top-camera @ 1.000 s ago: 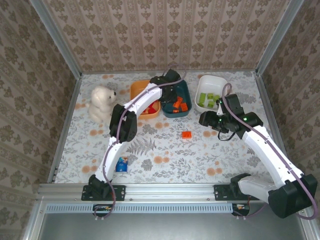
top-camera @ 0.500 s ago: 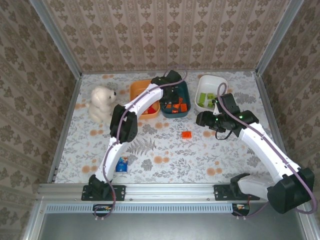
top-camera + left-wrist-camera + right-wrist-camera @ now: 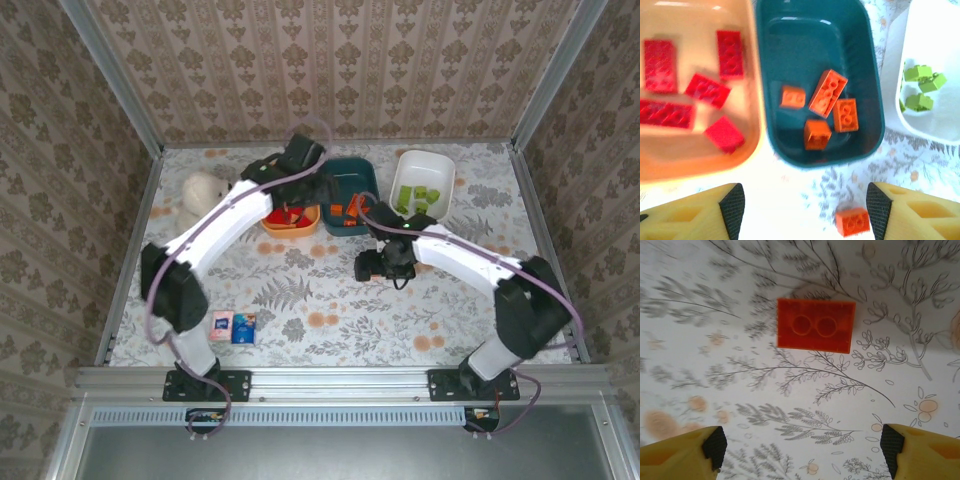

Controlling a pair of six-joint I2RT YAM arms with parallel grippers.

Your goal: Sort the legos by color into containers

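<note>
Three bowls sit side by side at the far end: orange bowl [image 3: 690,165] holding red legos [image 3: 707,90], teal bowl [image 3: 870,75] holding four orange legos [image 3: 828,93], white bowl [image 3: 892,90] holding green legos [image 3: 920,87]. One loose orange lego [image 3: 816,325] lies flat on the table [image 3: 740,390] just in front of the teal bowl; the right gripper [image 3: 802,447] hangs over it, jaws spread, grasping nothing, not touching it. Left gripper [image 3: 802,210] hovers above the orange and teal bowls, jaws spread too, empty.
</note>
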